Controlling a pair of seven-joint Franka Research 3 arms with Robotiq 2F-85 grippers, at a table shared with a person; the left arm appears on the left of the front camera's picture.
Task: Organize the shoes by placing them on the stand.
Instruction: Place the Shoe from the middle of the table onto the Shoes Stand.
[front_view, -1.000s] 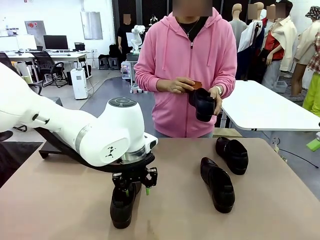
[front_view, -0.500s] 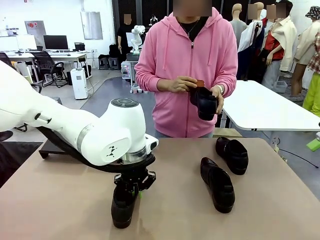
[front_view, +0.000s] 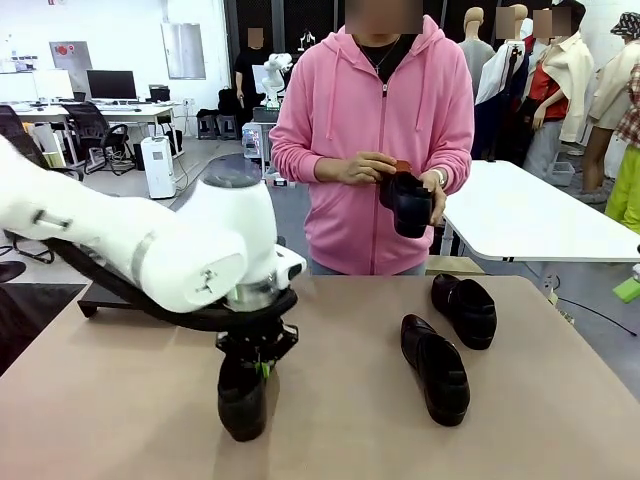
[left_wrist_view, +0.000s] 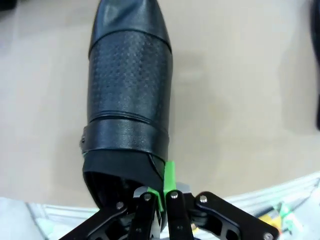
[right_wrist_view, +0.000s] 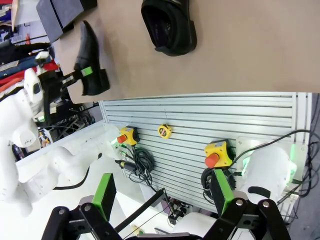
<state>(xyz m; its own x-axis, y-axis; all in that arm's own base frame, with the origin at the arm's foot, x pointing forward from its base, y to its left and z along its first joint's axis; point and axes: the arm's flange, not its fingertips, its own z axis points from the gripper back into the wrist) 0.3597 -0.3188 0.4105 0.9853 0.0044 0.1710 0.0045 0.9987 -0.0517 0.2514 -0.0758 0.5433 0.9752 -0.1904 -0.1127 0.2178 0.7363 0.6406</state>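
There are four black shoes in all. One shoe (front_view: 242, 400) sits low and left of centre in the front view, heel toward the bottom edge. The left fingers (front_view: 258, 362) are clenched on the rim of its heel opening. In the left wrist view the green pads (left_wrist_view: 169, 175) pinch that rim at the bottom of the frame, and the shoe's textured upper (left_wrist_view: 129, 90) runs up to the top edge.

Two more shoes lie on the tan surface (front_view: 560, 420) right of centre. The nearer shoe (front_view: 436, 368) and the farther shoe (front_view: 466, 310) lie close together but apart. The fourth shoe (front_view: 410, 205) is held in both hands by a person in a pink hoodie (front_view: 370, 120) at top centre.

The stand (front_view: 92, 298) shows as a low black edge at the left of the frame, mostly hidden behind the white left arm (front_view: 150, 250).

The right fingers (right_wrist_view: 162, 192) are spread wide and grasp nothing. They sit at the bottom of the right wrist view, over a slatted metal panel (right_wrist_view: 200, 115) that carries two yellow boxes with red buttons.

A white table (front_view: 530, 215) stands at the right behind the person.
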